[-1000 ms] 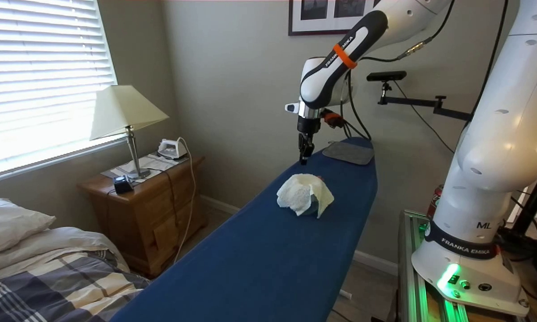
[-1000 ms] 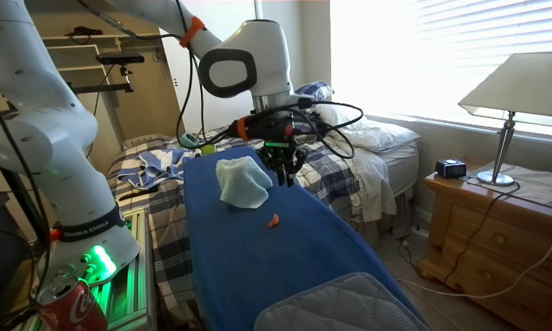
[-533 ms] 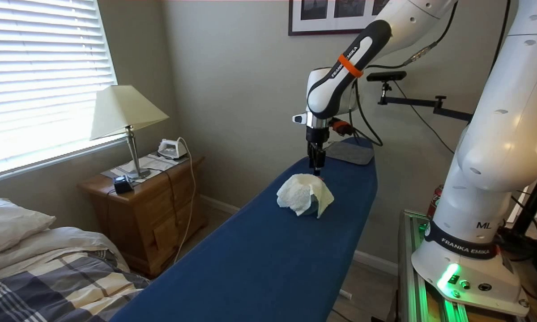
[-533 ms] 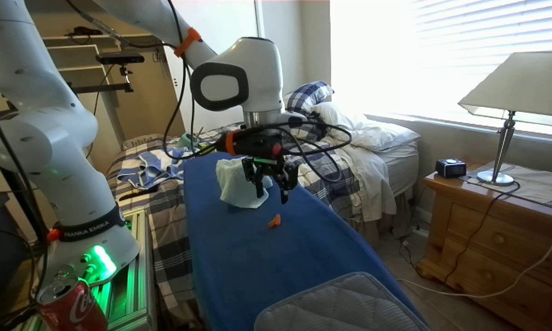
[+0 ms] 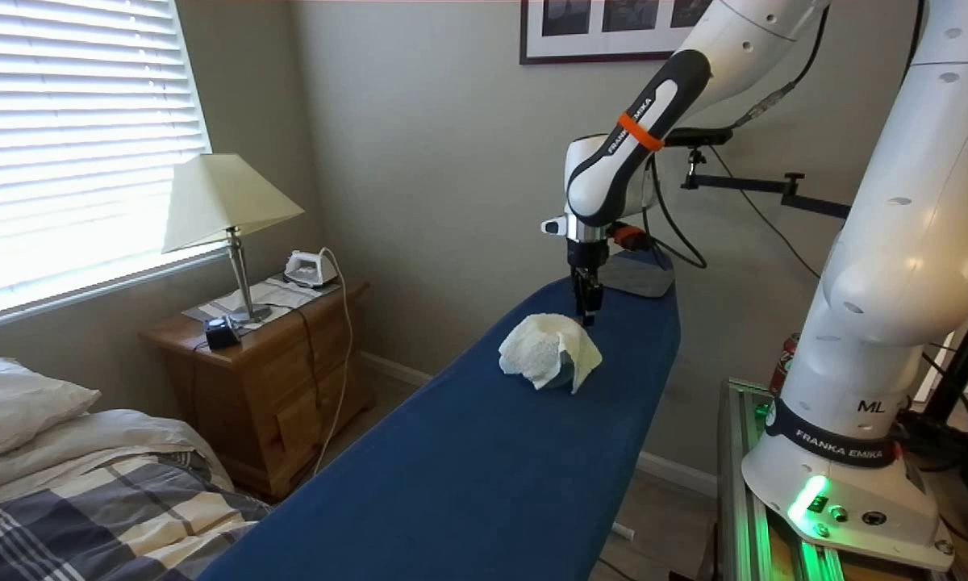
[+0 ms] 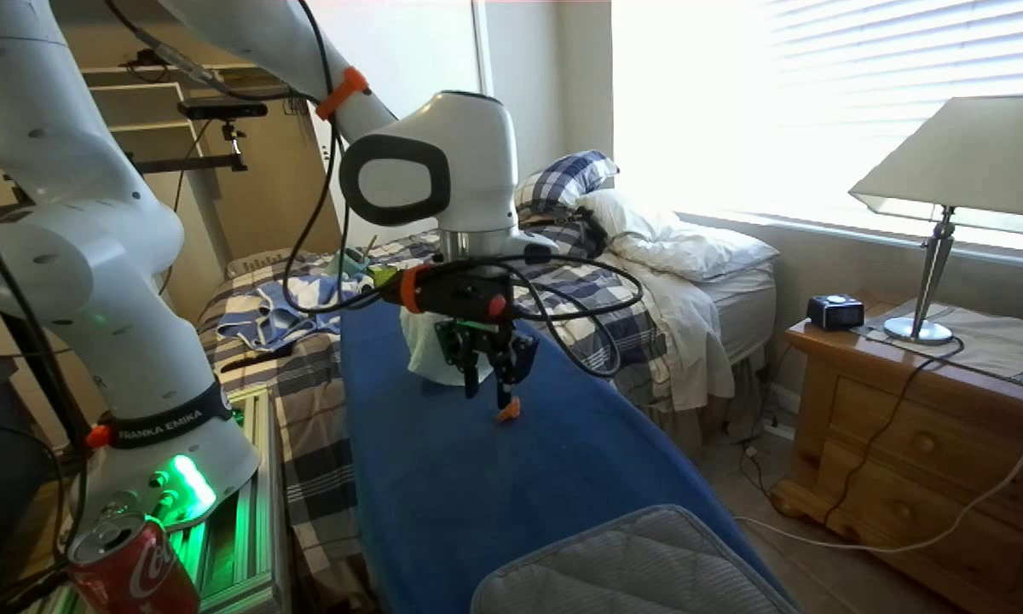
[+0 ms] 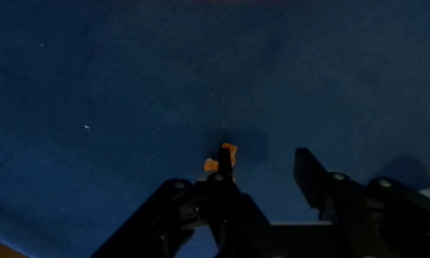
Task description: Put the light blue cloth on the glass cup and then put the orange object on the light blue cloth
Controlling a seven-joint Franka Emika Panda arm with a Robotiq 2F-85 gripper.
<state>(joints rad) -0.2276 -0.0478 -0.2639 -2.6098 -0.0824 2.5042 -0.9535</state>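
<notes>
The gripper (image 6: 488,397) sits lower over the ironing board (image 6: 443,486), shifted toward the long edge nearest the robot base (image 5: 895,500). Its fingers (image 7: 225,161), close together a second ago, now stand apart, one overlapping the orange object (image 7: 211,165).

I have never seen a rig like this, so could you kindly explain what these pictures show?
The white machine is a robot arm with a black, two-fingered gripper at its end. Two pictures were taken from outside the robot, at different places; the dark close-up comes from its wrist, looking down past the fingers. The blue surface looks like an ironing board. On it lie a small orange object, a grey pad and a pale cloth. The cloth bulges up, presumably draped over the glass cup, which I cannot clearly make out. Nothing is held: the gripper is open, its fingers apart, though in the wrist view one of them partly covers the orange object.
</notes>
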